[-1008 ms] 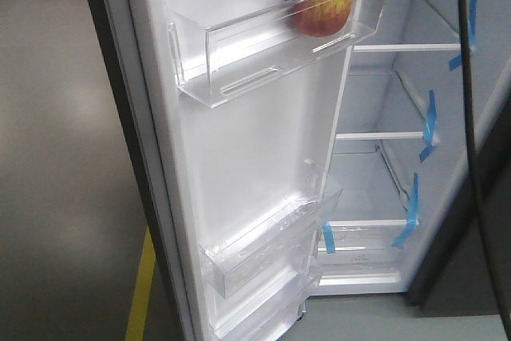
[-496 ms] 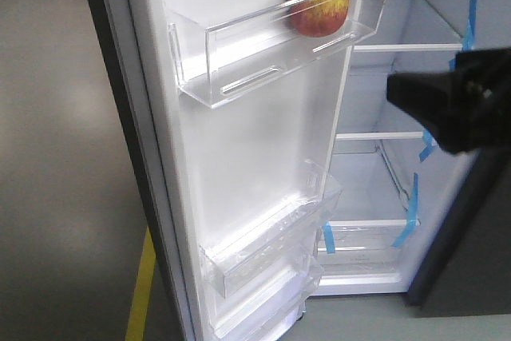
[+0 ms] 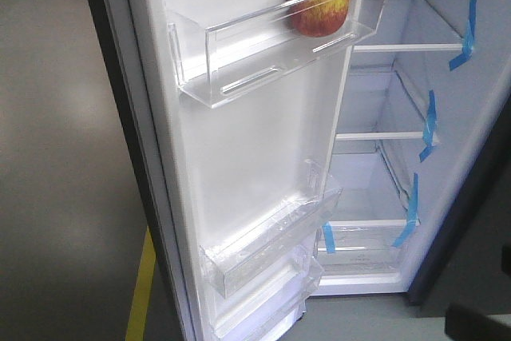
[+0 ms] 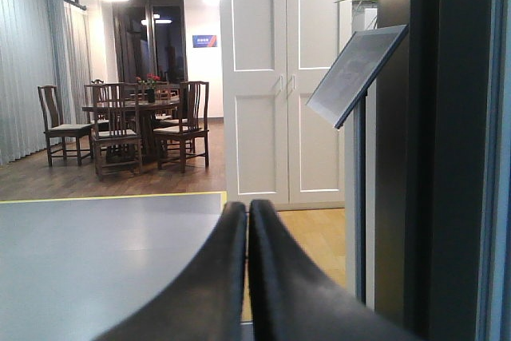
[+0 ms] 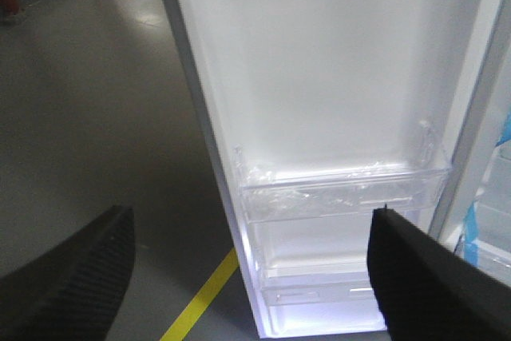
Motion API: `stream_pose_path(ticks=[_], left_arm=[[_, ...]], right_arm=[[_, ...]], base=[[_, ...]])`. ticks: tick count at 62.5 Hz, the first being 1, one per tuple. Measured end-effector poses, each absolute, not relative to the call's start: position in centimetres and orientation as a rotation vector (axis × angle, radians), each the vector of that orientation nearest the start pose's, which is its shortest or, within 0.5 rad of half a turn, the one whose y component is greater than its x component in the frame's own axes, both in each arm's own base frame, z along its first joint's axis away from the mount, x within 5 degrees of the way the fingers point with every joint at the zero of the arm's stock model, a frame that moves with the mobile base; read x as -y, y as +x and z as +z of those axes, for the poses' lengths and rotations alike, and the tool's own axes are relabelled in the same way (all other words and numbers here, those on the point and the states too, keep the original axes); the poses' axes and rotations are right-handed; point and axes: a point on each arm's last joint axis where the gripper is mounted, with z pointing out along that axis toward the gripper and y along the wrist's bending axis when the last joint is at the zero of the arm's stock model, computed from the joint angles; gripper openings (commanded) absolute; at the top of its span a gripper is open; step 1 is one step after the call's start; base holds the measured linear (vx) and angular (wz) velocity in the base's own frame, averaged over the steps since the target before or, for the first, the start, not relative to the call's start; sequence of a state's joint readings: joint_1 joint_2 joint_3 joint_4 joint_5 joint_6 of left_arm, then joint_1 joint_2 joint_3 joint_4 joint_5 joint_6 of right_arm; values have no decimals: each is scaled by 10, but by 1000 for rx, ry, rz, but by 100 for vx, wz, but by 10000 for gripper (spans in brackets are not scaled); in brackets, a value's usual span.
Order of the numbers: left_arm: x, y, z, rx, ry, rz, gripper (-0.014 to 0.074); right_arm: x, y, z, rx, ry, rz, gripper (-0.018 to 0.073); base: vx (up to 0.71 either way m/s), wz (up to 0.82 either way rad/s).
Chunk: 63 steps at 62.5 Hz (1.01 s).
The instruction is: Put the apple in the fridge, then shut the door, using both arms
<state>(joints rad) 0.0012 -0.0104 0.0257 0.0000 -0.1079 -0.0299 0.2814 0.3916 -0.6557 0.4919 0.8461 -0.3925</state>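
The red and yellow apple (image 3: 319, 4) sits in the clear top bin of the open door (image 3: 255, 141), at its right end. Behind it the fridge (image 3: 367, 101) shows white walls, glass shelves and blue tape strips. My right gripper (image 5: 251, 217) is open and empty, with its black fingers (image 5: 88, 277) spread wide in front of the door's (image 5: 319, 77) lower bins. My left gripper (image 4: 247, 209) is shut on nothing and points away into the room. Only a dark bit of an arm (image 3: 479, 327) shows in the front view's bottom right corner.
Grey floor with a yellow line (image 3: 142, 289) lies left of the door. In the left wrist view a dark upright panel (image 4: 415, 157) stands close on the right, with a sign stand (image 4: 355, 73), white doors (image 4: 283, 77) and a dining table with chairs (image 4: 128, 121) farther off.
The black arm that crossed the right side of the front view half a second ago has dropped out to the bottom right corner. The apple and the door have not moved.
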Motion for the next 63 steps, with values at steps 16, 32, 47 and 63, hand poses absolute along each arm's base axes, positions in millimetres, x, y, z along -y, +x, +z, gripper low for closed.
stream_pose_path(ticks=[16, 32, 47, 63], left_arm=[[0, 55, 215, -1391, -22, -24, -6], [0, 55, 215, -1391, -22, -24, -6], [0, 55, 215, -1391, -22, -24, -6], [0, 55, 216, -1381, -21, -24, -6]], right_arm=[[-42, 12, 310, -1941, -633, 546, 568], [-39, -8, 289, -1965, -695, 556, 568], [-38, -12, 283, -1997, -723, 562, 568], [-39, -12, 282, -2003, -725, 563, 568]], base=[[0, 0], [0, 0], [0, 0], [0, 0]])
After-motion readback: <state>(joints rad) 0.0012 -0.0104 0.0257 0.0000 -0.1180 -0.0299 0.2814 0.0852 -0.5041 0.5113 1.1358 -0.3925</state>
